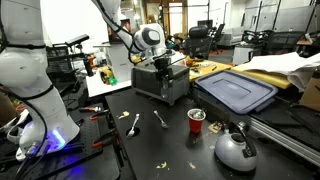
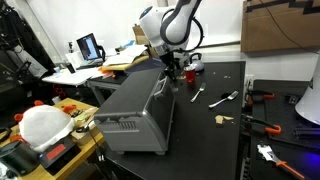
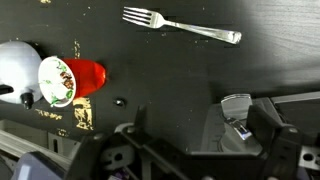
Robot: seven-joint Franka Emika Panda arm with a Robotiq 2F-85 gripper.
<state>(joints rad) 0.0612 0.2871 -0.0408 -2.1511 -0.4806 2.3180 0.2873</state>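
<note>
Black end effector on white arm, poised at the front of boxy silver metal toaster oven on dark tabletop. Oven close beside; touching or just short of contact, cannot tell. In an exterior view, end effector by far end of oven, oven's long axis running toward camera. Wrist view: jaws spread wide, nothing gripped, pale metal edge, likely oven's, low between them. Beyond, well apart: silver metal fork, red plastic cup, white rounded kettle.
</note>
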